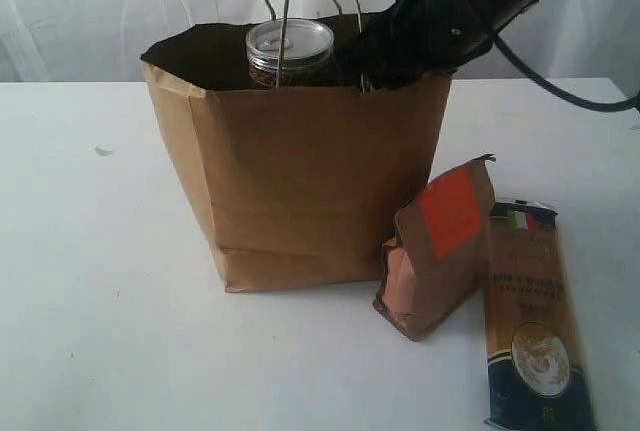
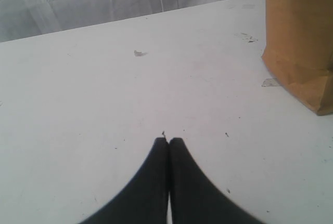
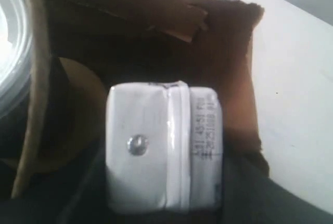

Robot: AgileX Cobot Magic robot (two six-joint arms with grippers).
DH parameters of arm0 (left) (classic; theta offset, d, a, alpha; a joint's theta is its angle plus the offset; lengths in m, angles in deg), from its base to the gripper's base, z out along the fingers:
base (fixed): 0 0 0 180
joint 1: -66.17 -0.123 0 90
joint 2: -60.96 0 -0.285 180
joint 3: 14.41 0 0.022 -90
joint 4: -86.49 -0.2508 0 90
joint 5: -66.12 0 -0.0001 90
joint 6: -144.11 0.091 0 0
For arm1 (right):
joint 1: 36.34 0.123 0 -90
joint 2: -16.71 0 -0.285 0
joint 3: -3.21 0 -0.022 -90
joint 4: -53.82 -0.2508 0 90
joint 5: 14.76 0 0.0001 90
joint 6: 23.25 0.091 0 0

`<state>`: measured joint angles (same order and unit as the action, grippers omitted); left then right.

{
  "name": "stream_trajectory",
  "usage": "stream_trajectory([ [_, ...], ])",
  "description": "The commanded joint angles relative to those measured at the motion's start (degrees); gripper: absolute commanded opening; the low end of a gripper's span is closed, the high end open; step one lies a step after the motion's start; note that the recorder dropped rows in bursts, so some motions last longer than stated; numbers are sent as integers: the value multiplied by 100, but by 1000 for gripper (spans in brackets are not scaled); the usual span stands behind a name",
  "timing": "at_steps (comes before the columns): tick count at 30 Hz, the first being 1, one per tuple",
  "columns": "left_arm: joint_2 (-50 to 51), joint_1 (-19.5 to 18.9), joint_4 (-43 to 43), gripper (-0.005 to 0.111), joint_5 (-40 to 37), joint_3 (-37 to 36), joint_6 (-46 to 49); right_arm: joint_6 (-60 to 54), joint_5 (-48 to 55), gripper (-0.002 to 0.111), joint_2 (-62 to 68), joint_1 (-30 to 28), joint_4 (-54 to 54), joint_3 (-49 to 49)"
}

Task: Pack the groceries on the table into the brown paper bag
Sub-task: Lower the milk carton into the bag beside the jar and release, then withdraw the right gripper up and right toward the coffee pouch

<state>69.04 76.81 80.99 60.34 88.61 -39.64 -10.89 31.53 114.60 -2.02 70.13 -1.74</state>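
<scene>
White curtain [image 1: 100, 11], small pale scrap [image 1: 103, 151].

Small white-blue carton [image 3: 161, 146], lower ctr of right wrist view: 2-line stamped code on its side, too blurred to read. Long brown-blue spaghetti pack [image 1: 535, 321], lower right of ext. view: Italian flag mark near top, white lettering below illegible.

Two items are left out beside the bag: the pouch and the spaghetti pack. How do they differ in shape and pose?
The pouch stands upright; the spaghetti pack lies flat on the table. The pouch is short and squat; the spaghetti pack is long and narrow. The pouch is brown with an orange panel; the spaghetti pack has dark blue ends. Both sit outside the paper bag, on its right in the exterior view.
</scene>
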Motion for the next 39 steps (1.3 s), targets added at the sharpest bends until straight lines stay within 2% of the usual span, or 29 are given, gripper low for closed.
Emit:
stream_trajectory([
  [1,-29,-18,3,0,17,-24,-7,-66,-191,35,-34,-62,24,-55],
  [3,-29,-18,3,0,17,-24,-7,-70,-231,47,-34,-62,24,-55],
  [5,-29,-18,3,0,17,-24,-7,-70,-311,53,-34,-62,24,-55],
  [15,-29,-18,3,0,17,-24,-7,-70,-335,68,-34,-62,7,-55],
  [39,-29,-18,3,0,17,-24,-7,-125,-317,68,-320,-52,-22,-55],
])
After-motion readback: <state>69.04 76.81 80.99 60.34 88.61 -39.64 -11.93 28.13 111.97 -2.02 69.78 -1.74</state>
